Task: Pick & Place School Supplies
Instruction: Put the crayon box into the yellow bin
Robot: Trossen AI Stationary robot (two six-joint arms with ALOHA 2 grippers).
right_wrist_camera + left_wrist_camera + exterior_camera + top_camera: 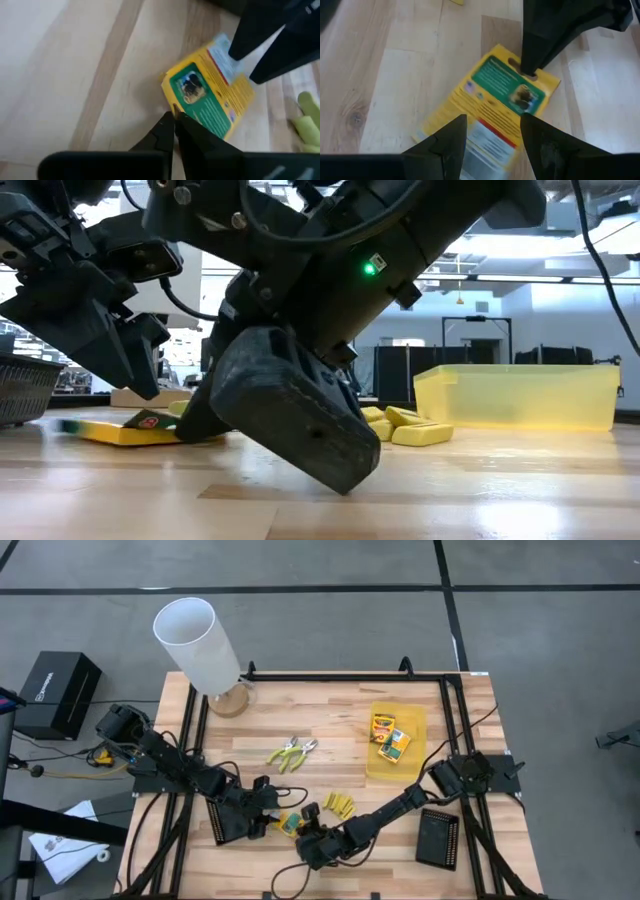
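the yellow-and-green box (207, 97) lies flat on the table (330, 720) near its front edge, both arms crowding it. right gripper (174, 124) has its fingers pinched together at the box's edge, apparently nipping the rim. left gripper (492, 132) hangs over the other end, fingers spread, holding nothing. two boxes (390, 738) already sit in the yellow tray (420, 720). this box, the sticks (338, 805) and pliers (292, 753) are left, by my reckoning.
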